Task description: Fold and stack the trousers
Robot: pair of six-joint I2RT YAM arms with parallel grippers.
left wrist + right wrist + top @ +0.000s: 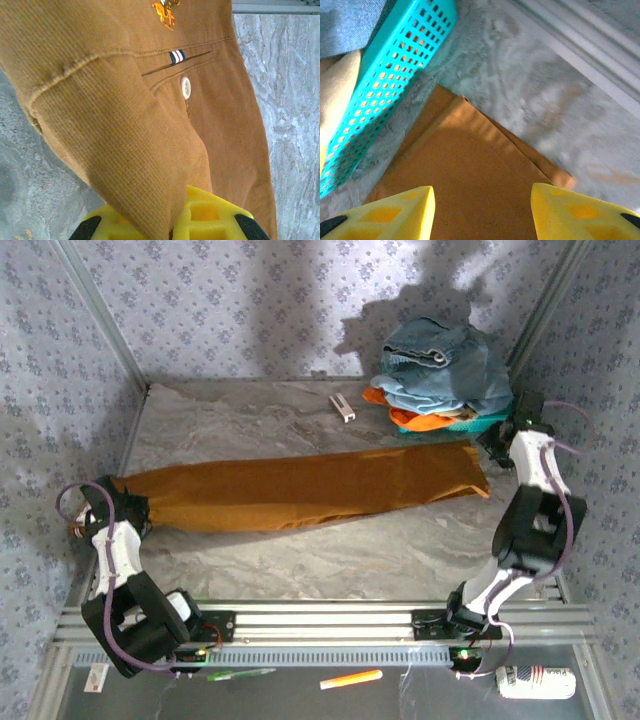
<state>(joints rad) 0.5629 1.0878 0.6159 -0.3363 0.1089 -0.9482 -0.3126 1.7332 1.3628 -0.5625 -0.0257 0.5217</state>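
Yellow fingers (pixel 215 217) of the left gripper (pixel 167 230) are sitting closest to the lens in the left wrist view. They are pinching a thick fold of the trousers (pixel 150 125) between them, so these jaws are closed on the cloth. Beyond the fold, a pale button (pixel 186 87), a small striped tab (pixel 176 56) and an orange embroidery (pixel 166 12) are showing on the brown fabric.

In the top view the trousers (pixel 300 490) are lying flat across the middle of the marble table (pixel 250 420), stretching from the left edge toward the right as one long band. The left gripper (pixel 125 508) is holding the left end of them. The right gripper (pixel 497 452) is hanging at the right end, by the hems.

In the right wrist view the right gripper (pixel 482 215) is standing with its jaws partly open and the hem corner of the trousers (pixel 470 175) is lying under the gap. The fingertips are not touching the cloth.

Just beyond the hems, a turquoise basket (pixel 395 65) is standing in the far right corner. It is carrying a blue denim garment (pixel 440 365) on top of an orange cloth (pixel 430 422). A small white object (pixel 342 407) is lying on the table to the left of the basket, apart from the trousers.
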